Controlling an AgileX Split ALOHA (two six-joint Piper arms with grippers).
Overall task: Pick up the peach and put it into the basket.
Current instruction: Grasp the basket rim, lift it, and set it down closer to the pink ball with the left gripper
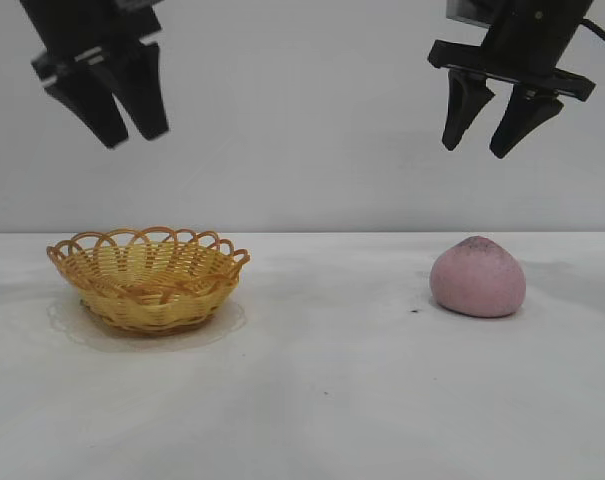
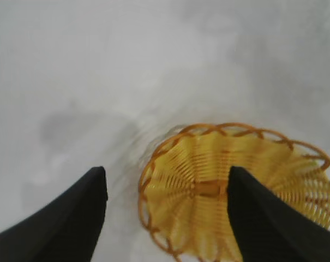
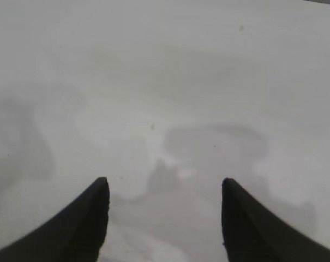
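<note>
The dusty pink peach (image 1: 478,278) rests on the white table at the right, its dark-speckled tip up. At the left stands the yellow-orange wicker basket (image 1: 148,277), with nothing in it. My right gripper (image 1: 477,148) hangs high above the peach, open and holding nothing. High over the basket hangs my left gripper (image 1: 134,135), also open. In the left wrist view the basket's looped rim (image 2: 219,129) shows below the open left gripper (image 2: 167,170). The right wrist view has only blurred table between the open right gripper (image 3: 163,183) fingers.
The white table (image 1: 322,390) stretches between basket and peach, with a plain grey wall behind. A small dark speck (image 1: 414,311) lies just left of the peach.
</note>
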